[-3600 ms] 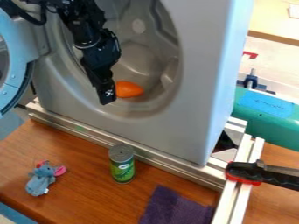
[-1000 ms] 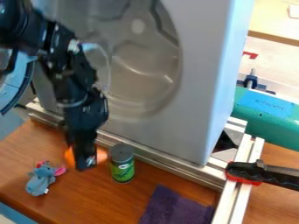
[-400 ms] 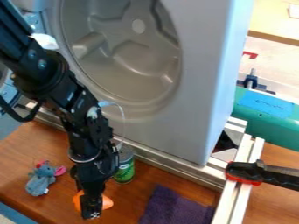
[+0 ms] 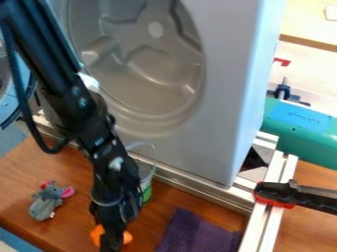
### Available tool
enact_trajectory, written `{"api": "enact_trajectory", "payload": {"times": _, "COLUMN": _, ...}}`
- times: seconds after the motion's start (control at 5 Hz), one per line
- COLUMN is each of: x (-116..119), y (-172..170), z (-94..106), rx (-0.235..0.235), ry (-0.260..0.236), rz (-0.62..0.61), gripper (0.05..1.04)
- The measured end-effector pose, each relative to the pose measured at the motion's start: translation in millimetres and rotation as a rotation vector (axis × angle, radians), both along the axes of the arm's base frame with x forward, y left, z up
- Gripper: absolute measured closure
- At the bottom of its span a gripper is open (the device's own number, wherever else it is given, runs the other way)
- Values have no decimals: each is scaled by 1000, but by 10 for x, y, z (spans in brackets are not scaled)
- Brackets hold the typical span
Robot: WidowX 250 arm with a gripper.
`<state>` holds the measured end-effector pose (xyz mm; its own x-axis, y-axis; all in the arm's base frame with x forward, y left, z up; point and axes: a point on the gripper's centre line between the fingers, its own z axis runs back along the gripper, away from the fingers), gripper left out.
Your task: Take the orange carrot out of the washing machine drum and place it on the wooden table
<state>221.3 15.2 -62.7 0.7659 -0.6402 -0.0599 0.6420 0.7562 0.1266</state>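
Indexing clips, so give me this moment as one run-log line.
gripper: low over wooden table, in front of orange object | can: partly behind arm | plush mouse: image left | purple cloth: image bottom

Robotics lab — robot arm [image 4: 109,162], washer mock-up [image 4: 214,98], metal rails [image 4: 178,182]

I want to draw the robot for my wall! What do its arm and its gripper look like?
The arm is black, with a long straight part up top and chunky joints lower down. A black cable makes a big loop beside it. There's a white patch partway along and small pale marks further down. The gripper is black too, and narrow.
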Motion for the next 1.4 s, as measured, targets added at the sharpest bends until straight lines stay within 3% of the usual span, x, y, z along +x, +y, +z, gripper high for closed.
{"api": "enact_trajectory", "payload": {"times": 0.2, "x": -10, "y": -10, "z": -128, "rx": 59, "ry": -17, "rz": 17, "gripper": 408}}
{"api": "enact_trajectory", "payload": {"times": 0.4, "x": 5, "y": -9, "z": -133, "rx": 83, "ry": -40, "rz": 42, "gripper": 401}}
{"api": "enact_trajectory", "payload": {"times": 0.6, "x": -27, "y": -23, "z": -99, "rx": 71, "ry": -31, "rz": 129, "gripper": 353}}
{"api": "enact_trajectory", "payload": {"times": 0.8, "x": 82, "y": -82, "z": 212, "rx": 21, "ry": -114, "rz": 184, "gripper": 100}}
{"api": "enact_trajectory", "payload": {"times": 1.0, "x": 148, "y": -92, "z": 504, "rx": -15, "ry": -186, "rz": 219, "gripper": 77}}
{"api": "enact_trajectory", "payload": {"times": 1.4, "x": 124, "y": 51, "z": 790, "rx": -26, "ry": -130, "rz": 330, "gripper": 81}}
